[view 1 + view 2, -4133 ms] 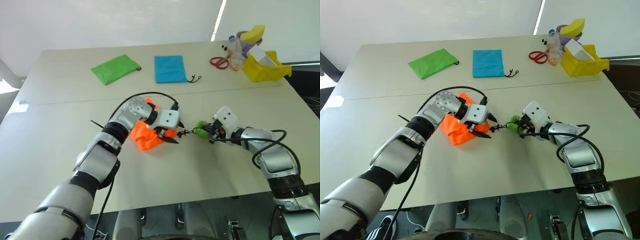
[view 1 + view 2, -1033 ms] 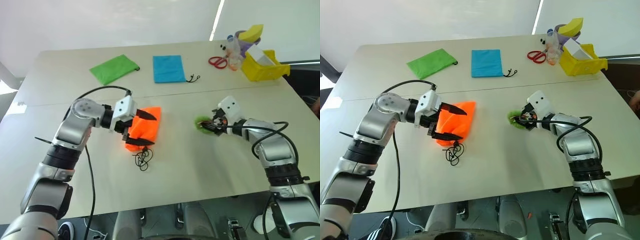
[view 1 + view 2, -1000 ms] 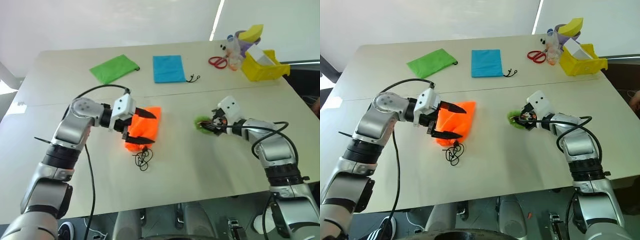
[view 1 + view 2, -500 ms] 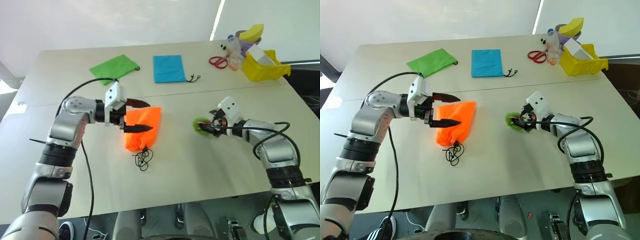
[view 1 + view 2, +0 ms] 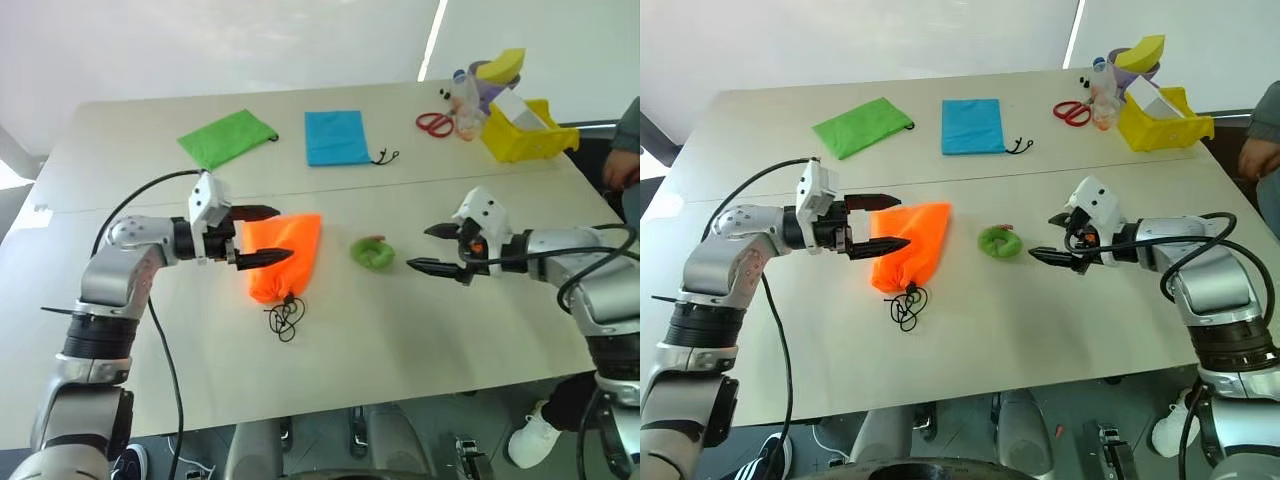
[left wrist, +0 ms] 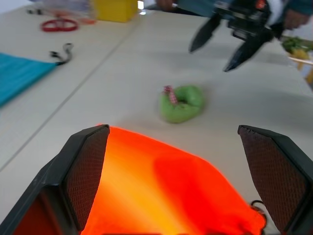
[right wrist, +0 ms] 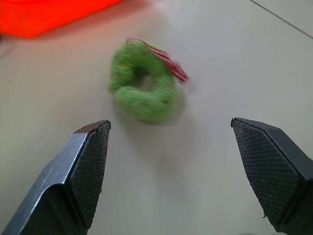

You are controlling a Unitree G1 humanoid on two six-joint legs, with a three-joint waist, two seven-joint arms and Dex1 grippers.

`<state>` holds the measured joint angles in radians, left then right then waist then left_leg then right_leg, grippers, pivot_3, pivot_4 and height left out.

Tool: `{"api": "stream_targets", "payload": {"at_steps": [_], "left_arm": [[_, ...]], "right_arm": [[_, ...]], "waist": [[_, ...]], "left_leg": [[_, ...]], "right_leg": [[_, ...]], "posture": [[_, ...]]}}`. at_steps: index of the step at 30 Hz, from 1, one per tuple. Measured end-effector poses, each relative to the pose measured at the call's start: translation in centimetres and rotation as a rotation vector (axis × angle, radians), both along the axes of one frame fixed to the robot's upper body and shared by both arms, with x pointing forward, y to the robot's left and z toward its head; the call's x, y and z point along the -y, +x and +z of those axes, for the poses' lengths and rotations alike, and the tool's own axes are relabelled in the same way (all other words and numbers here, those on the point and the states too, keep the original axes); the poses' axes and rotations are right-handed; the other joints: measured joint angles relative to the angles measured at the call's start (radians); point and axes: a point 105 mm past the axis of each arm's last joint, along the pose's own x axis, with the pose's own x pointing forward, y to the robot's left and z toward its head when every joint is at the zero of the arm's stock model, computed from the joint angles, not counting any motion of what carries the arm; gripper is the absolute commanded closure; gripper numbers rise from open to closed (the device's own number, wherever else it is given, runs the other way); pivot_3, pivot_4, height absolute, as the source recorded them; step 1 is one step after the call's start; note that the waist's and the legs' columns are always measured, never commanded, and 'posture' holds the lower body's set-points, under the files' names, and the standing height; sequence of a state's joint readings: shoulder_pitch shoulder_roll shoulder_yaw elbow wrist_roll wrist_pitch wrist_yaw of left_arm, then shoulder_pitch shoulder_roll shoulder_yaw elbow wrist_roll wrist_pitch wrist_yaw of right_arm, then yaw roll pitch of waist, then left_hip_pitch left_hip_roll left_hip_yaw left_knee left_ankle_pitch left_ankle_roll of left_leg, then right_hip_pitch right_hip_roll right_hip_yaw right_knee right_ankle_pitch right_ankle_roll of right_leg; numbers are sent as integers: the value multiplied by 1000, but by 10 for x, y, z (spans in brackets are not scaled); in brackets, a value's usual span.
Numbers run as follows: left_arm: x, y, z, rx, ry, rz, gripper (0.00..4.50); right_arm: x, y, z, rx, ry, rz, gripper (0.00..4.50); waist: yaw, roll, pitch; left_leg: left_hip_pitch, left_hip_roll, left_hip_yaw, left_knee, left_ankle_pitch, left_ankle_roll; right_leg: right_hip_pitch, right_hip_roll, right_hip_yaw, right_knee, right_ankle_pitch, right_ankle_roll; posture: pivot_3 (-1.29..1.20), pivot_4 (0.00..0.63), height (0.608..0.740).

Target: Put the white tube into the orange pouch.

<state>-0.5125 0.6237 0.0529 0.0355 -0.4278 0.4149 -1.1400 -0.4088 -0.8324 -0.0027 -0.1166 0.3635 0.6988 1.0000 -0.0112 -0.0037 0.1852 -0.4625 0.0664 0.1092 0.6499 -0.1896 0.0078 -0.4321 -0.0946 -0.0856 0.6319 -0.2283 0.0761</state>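
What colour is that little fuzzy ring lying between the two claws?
Green, with a small red-and-white tag: the fuzzy ring shows best in the right wrist view.

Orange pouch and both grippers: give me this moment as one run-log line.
orange pouch: flat on table, cord at near end | left gripper: open over pouch, holding nothing | right gripper: open, empty, beside green ring | white tube: unseen

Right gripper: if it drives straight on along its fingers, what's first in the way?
Probably the green fuzzy ring, lying between the right gripper and the orange pouch. The gripper points slightly downward, so it might touch the table first.

green ring [image 5: 372, 252], blue pouch [image 5: 337, 137], scissors [image 5: 435, 124]
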Motion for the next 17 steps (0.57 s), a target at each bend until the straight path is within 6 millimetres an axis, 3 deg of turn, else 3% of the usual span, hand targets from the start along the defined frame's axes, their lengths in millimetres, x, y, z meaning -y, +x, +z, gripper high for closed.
{"api": "stream_targets", "payload": {"at_steps": [5,11,15,17], "left_arm": [[-44,-1,-8,-3,-17,237,0],[-92,-16,-37,-75,-16,469,0],[-112,-20,-50,-103,-43,576,0],[-120,-22,-56,-114,-56,610,0]], "right_arm": [[-6,-18,-11,31,85,24,378],[-9,-38,2,173,176,44,378],[-9,-34,-2,229,200,-7,378],[2,-18,-7,266,184,-104,378]], "waist": [[1,0,0],[0,0,0],[2,0,0],[-1,0,0]], "left_leg": [[0,0,1,-1,0,0],[2,2,0,-1,-2,-3],[1,2,-1,-2,-2,-3],[0,3,-1,-4,-2,-3]], "right_leg": [[0,0,0,-1,0,1],[-2,-2,0,-2,0,0],[-4,-3,-1,-4,3,-2],[-4,-2,-2,-12,10,-2]], "posture": [[0,150,736],[0,150,736],[0,150,736],[0,150,736]]}}
